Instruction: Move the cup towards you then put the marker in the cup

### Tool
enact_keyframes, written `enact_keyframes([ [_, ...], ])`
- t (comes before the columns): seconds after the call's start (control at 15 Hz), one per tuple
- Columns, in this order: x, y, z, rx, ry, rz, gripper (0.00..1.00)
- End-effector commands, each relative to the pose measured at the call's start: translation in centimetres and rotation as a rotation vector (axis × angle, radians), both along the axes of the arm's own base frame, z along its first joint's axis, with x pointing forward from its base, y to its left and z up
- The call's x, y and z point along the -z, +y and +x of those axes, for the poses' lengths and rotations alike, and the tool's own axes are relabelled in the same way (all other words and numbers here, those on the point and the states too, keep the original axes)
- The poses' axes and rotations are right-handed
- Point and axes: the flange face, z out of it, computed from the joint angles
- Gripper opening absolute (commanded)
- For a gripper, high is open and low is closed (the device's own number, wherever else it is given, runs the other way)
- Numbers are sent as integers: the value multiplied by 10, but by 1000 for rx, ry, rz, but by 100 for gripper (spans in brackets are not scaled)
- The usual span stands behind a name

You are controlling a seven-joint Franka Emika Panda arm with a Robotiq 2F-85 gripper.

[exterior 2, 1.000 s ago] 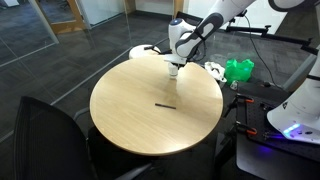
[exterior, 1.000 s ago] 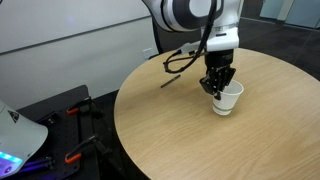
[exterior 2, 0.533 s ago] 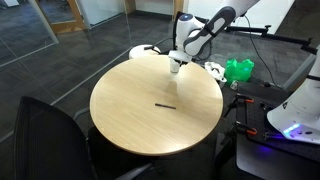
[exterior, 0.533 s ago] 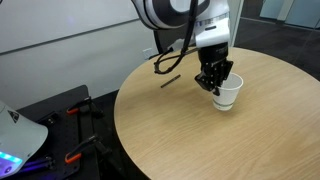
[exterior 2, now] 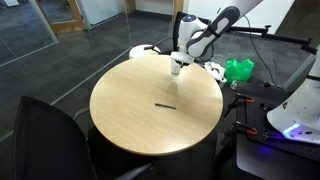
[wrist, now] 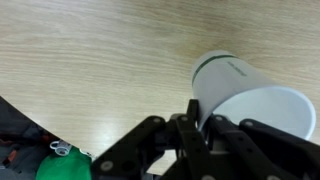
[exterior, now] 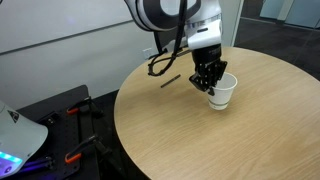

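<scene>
The white cup [exterior: 223, 93] hangs above the round wooden table [exterior: 190, 130], held at its rim by my gripper [exterior: 211, 86], which is shut on the cup's wall. In an exterior view the cup [exterior 2: 175, 68] is near the table's far edge under the gripper [exterior 2: 176, 62]. The wrist view shows the cup [wrist: 245, 95] tilted, with its rim pinched between the black fingers [wrist: 190, 120], one finger outside and one inside. The marker [exterior: 171, 80] lies flat on the table apart from the cup; in an exterior view the marker [exterior 2: 165, 104] rests near the table's middle.
A dark chair [exterior 2: 50, 140] stands at the table's near side. A green object [exterior 2: 238, 70] and cables lie on the floor beyond the table. A white device with blue light [exterior: 15, 140] sits at the lower left. Glass walls stand behind.
The gripper has carried the cup a short way across the table, leftward in an exterior view. The marker has stayed in place.
</scene>
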Motion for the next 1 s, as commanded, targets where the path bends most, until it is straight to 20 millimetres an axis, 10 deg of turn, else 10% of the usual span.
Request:
enact_keyframes([
  [0.0,0,-1,0,12,-10,5,1],
  [0.93,20,-2,-48,48,-50,14,1],
])
